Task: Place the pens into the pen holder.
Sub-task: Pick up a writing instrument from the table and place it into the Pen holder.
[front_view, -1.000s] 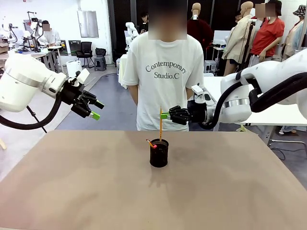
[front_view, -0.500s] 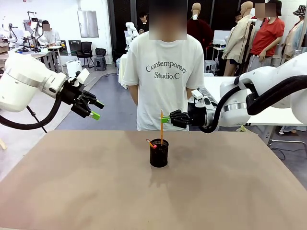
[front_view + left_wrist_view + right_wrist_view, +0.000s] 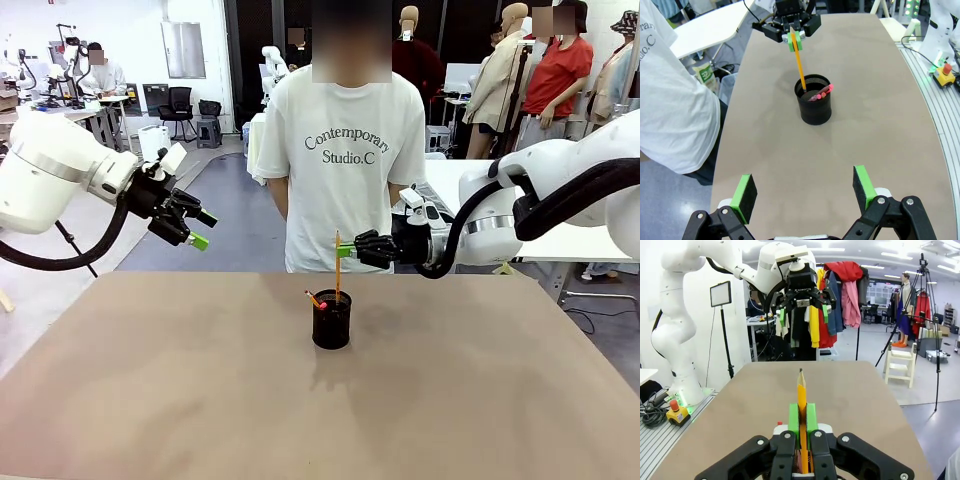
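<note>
Black mesh forms the pen holder (image 3: 332, 320), a small cylindrical cup standing upright near the middle of the brown table (image 3: 150, 400). Inside it, a pink-tipped pencil (image 3: 820, 93) leans against the rim, its end showing just above the edge.

The right gripper (image 3: 343, 247) reaches in from the right side and is positioned just above the holder, in front of the person in the white T-shirt (image 3: 340, 150) at the far side. Its green pads are pressed together on an orange-yellow pencil (image 3: 337, 265). The pencil stands nearly upright, with its lower end inside the cup and its upper part rising above the pads. In the right wrist view, the pencil (image 3: 801, 405) runs straight up between the two closed pads, its sharpened tip pointing away from the wrist.

The left gripper (image 3: 198, 228) hangs in the air above the left part of the table, well apart from the holder. Its jaws stand wide apart with nothing between them; the left wrist view shows both green pads (image 3: 746, 191) spread and the cup (image 3: 814, 99) beyond.
</note>
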